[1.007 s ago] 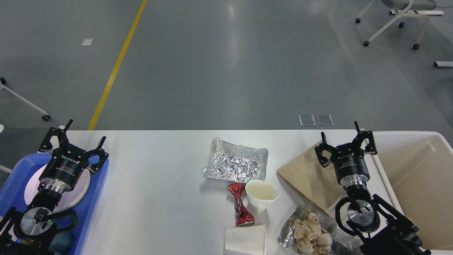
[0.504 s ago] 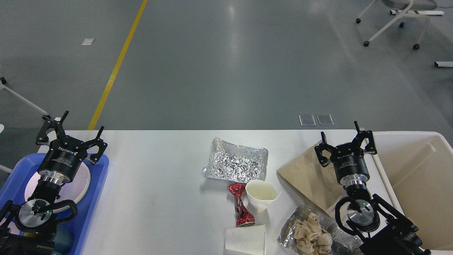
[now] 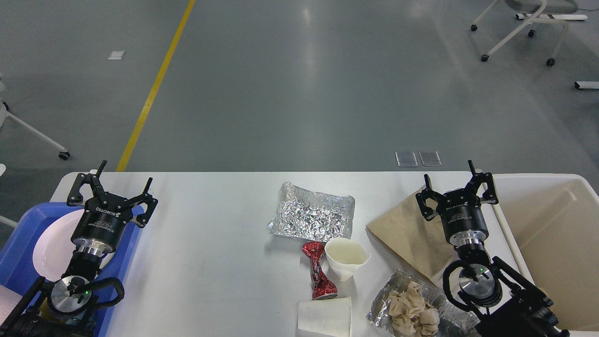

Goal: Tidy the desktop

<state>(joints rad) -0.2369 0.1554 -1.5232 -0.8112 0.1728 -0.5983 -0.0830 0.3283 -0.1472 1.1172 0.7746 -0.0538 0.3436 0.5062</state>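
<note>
Two tools, our left tool [image 3: 111, 187] and right tool [image 3: 456, 185], hang spread apart and empty over the desk [image 3: 215, 248], seemingly above its litter.

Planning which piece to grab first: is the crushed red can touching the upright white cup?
Touching. The head view shows the top end of the crushed red can against the rim of the upright white cup.

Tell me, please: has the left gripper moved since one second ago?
Yes. The left gripper has shifted to the right: it now sits over the right rim of the blue tray, leaving more of the white plate uncovered.
</note>
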